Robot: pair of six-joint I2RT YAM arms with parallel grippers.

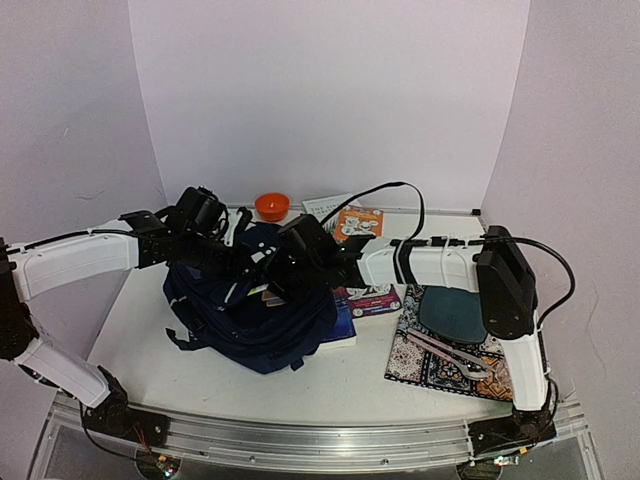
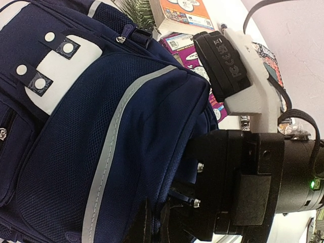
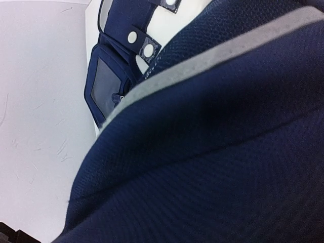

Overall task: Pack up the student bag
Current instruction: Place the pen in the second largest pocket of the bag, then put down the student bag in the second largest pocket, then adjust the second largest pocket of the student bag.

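The student bag (image 1: pixel 250 315) is a large navy backpack with pale trim, slumped at the table's left centre. Both arms meet over its top. My left gripper (image 1: pixel 243 266) comes in from the left; in the left wrist view its two black fingers (image 2: pixel 139 225) stand close together in front of the bag's navy fabric (image 2: pixel 101 152). My right gripper (image 1: pixel 288 268) comes in from the right and is pressed into the bag's top, with its black wrist (image 2: pixel 243 177) right beside my left fingers. The right wrist view shows mostly the bag's fabric (image 3: pixel 202 152); its fingers are hidden.
A purple box (image 1: pixel 372 298) and a book (image 1: pixel 343 328) lie at the bag's right side. An orange bowl (image 1: pixel 271 206) and an orange-covered book (image 1: pixel 358 222) sit at the back. A patterned mat (image 1: pixel 420 365) at the right holds a teal plate (image 1: pixel 452 312) and cutlery (image 1: pixel 450 352).
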